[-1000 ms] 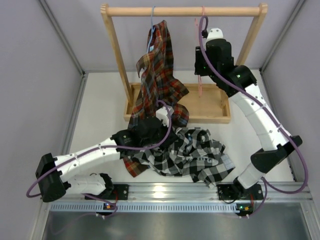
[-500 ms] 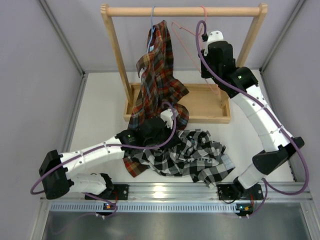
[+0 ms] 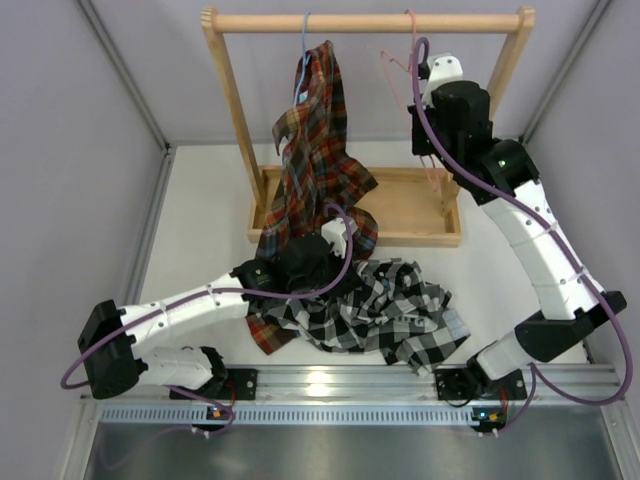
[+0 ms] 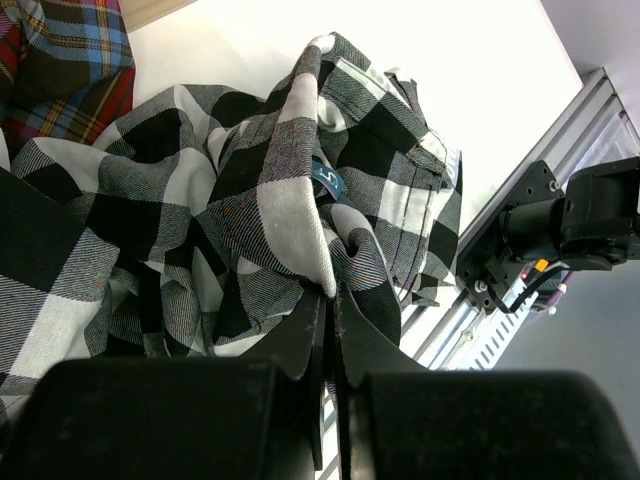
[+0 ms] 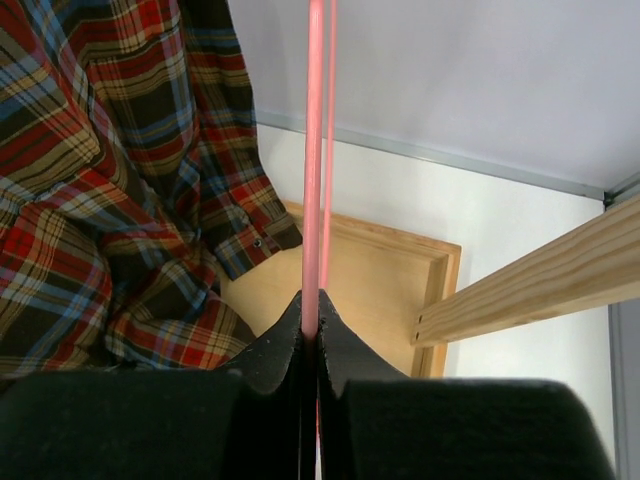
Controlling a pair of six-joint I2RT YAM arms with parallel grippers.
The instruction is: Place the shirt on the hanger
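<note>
- While the right gripper (image 5: pixel 312 322) is pinched tight on one wire of the thin pink triangular wire hanger (image 5: pixel 315 150), that wire runs straight out from the jaws toward 12 o'clock in the wrist view, so it lies in line with the fingers
- Seen from above, the hanger (image 3: pixel 432 172) hangs tilted under the light wooden rail (image 3: pixel 370 22) at about 1 o'clock of the white table (image 3: pixel 200 220); I cannot tell whether its hook is on the rail
- Crumpled on the table at about 6 o'clock lies the black-and-white large-check fabric shirt (image 3: pixel 395 310), well apart from the hanger and toward 7 o'clock from the right jaws
- Closed on a fold of the shirt's collar edge is the left gripper (image 4: pixel 330 300), just below a small blue neck label (image 4: pixel 328 182); the left arm is plainly the nearer one to the shirt
- Left of the hanger hangs a red, brown and blue tartan shirt (image 3: pixel 320 150), at 11 o'clock of the checked one, with its tail reaching down beside it
- My judgement: the hanger has to come down toward 7 o'clock to meet the lifted collar, and the tartan cloth could snag the wire on that path
</note>
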